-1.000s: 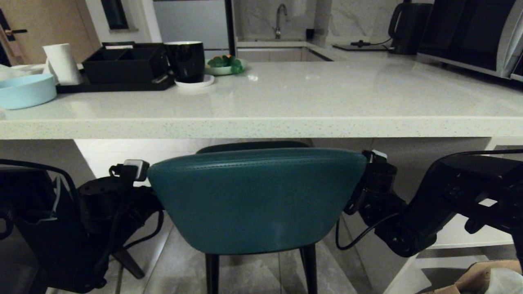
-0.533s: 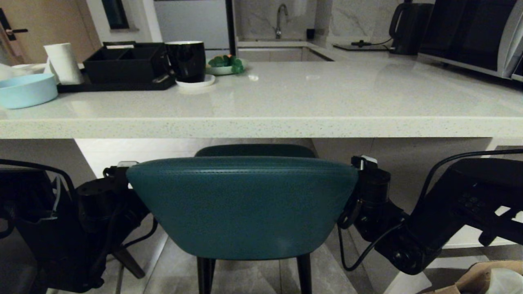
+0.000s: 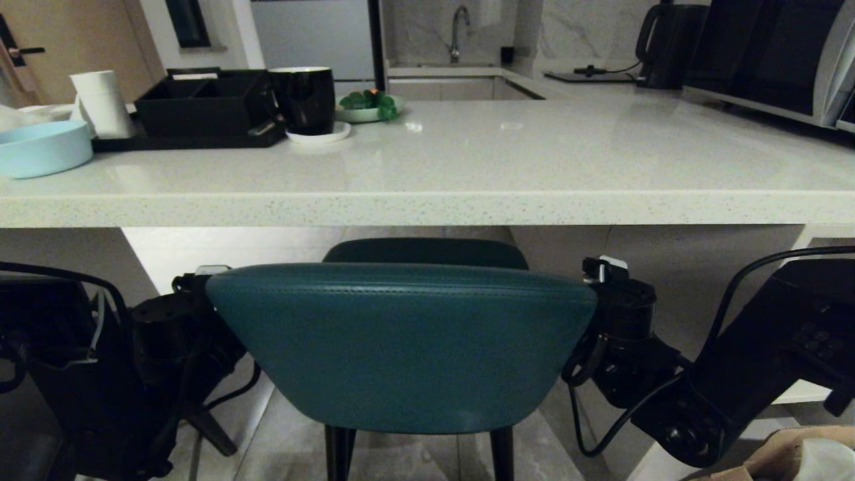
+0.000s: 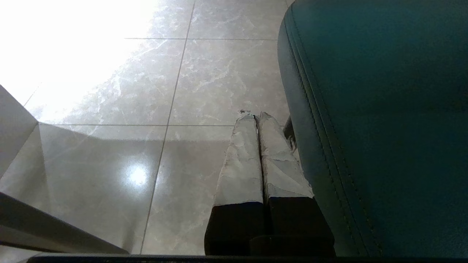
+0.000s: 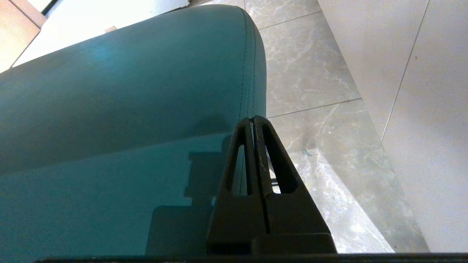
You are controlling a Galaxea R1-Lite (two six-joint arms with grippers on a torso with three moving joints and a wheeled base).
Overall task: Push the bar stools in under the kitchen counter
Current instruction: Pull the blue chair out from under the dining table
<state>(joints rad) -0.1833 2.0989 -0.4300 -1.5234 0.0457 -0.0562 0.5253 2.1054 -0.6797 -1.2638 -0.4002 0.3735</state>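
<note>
The teal bar stool point(image 3: 401, 347) stands in front of me with its curved back just below the thick edge of the kitchen counter point(image 3: 427, 207); its seat reaches under the slab. My left arm point(image 3: 160, 334) is at the back's left edge and my right arm point(image 3: 628, 321) at its right edge. The left gripper point(image 4: 256, 116) is shut and empty, with one taped finger close beside the stool point(image 4: 365, 128). The right gripper point(image 5: 253, 118) is shut and empty, its tips over the seam of the stool back point(image 5: 128, 91); I cannot tell if they touch.
On the counter stand a black tray point(image 3: 200, 107), a black mug point(image 3: 304, 100), a light blue bowl point(image 3: 43, 147), a paper roll point(image 3: 100, 103), a kettle point(image 3: 668, 43) and a microwave point(image 3: 768, 53). A cardboard box point(image 3: 788, 454) sits low right. Glossy floor tiles point(image 4: 204, 73) lie below.
The stool's back has shifted left and lower in the head view while the counter stays put. The right arm has moved along the back's right edge. Both grippers stay shut.
</note>
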